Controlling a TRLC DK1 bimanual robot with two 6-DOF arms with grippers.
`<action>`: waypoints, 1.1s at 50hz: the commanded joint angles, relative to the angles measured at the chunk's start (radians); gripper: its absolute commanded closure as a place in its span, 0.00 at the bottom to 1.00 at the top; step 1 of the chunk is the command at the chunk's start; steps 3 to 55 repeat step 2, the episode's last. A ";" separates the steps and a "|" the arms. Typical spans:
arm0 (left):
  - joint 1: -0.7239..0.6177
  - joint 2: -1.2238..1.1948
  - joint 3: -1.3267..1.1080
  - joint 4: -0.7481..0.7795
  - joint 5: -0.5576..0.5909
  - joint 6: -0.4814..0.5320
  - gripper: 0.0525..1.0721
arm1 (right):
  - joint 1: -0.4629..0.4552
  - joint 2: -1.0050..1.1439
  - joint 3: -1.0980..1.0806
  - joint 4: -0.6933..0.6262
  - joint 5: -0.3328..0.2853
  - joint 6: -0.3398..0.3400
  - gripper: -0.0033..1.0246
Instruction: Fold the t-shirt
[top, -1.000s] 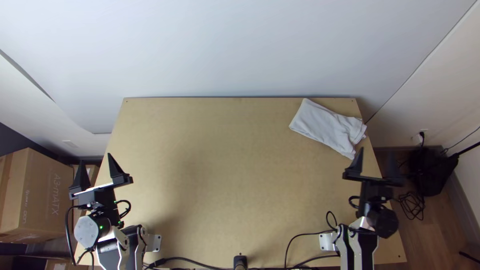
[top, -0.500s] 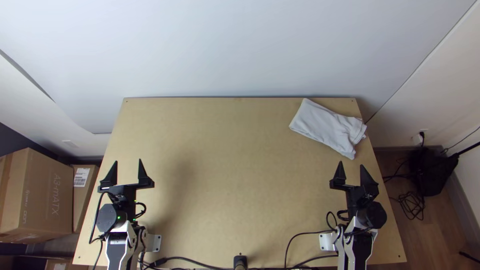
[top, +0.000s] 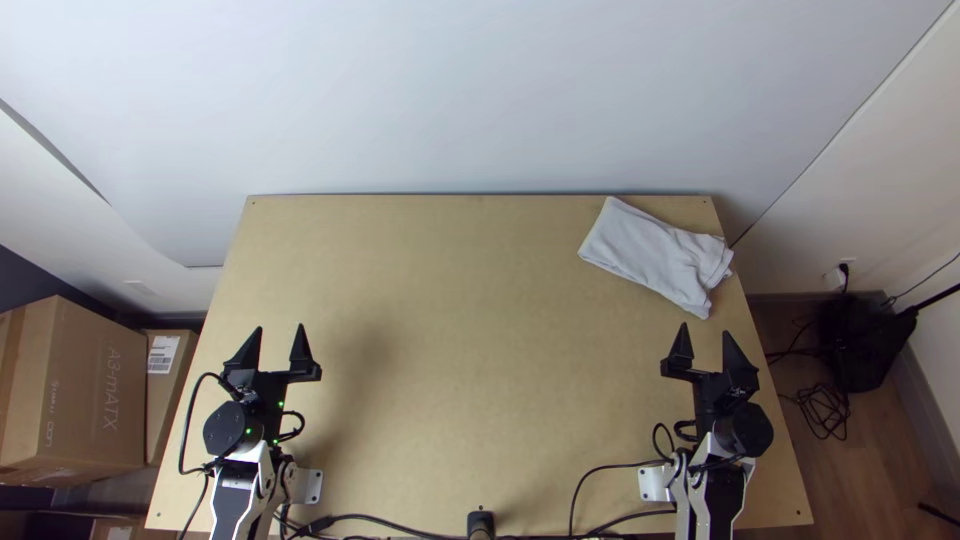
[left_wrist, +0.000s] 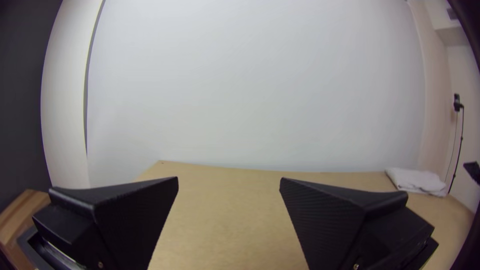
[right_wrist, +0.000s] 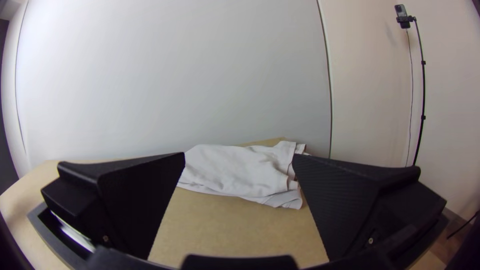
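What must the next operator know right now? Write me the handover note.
Left end effector: open, holding nothing, over the near left of the table.
Right end effector: open, holding nothing, near right.
T-shirt: at the far right corner, folded into a compact bundle, one end uneven.
Done: folding, by the look of it.
Left: perhaps tidying that end; otherwise nothing obvious.

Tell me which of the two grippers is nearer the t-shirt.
The right gripper: open, it sits just below the white t-shirt in the top view, while the left gripper is far across the table.
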 joint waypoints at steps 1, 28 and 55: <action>-0.007 -0.006 -0.046 -0.007 -0.007 -0.076 0.04 | 0.010 -0.005 -0.007 -0.013 0.004 -0.004 0.04; -0.007 -0.006 -0.046 -0.008 -0.007 -0.076 0.04 | 0.010 -0.005 -0.007 -0.013 0.004 -0.004 0.04; -0.007 -0.006 -0.046 -0.008 -0.007 -0.076 0.04 | 0.010 -0.005 -0.007 -0.013 0.004 -0.004 0.04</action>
